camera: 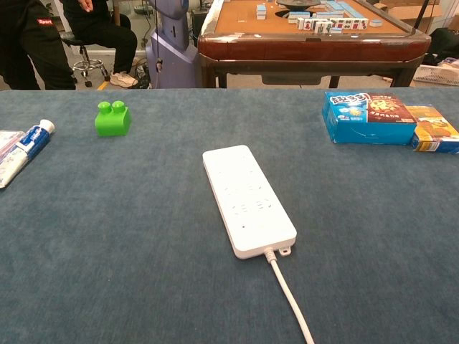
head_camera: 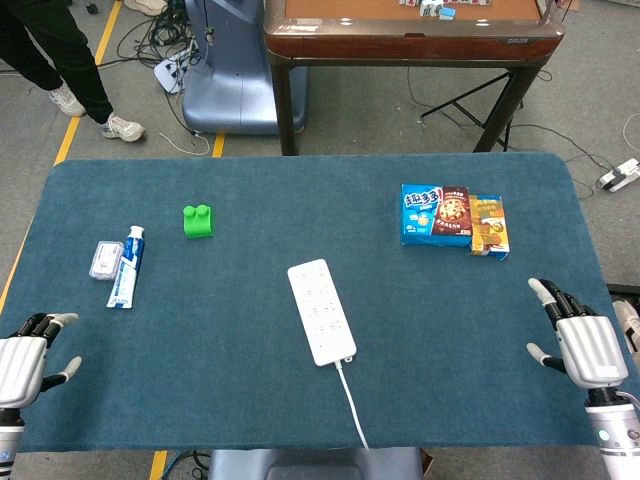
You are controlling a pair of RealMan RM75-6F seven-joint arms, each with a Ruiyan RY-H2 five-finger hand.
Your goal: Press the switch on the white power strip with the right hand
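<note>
The white power strip [head_camera: 321, 311] is being left untouched near the middle of the blue surface [head_camera: 220, 340], its cable [head_camera: 351, 405] running toward the near edge. The right hand [head_camera: 583, 341] is being held at the near right corner, fingers spread, grasping nothing. The left hand [head_camera: 28, 362] is likewise being kept released at the near left corner.

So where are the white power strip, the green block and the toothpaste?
white power strip [head_camera: 321, 311], head view, middle of its top face
green block [head_camera: 198, 222], head view, its body
toothpaste [head_camera: 127, 267], head view, middle of the tube
</note>
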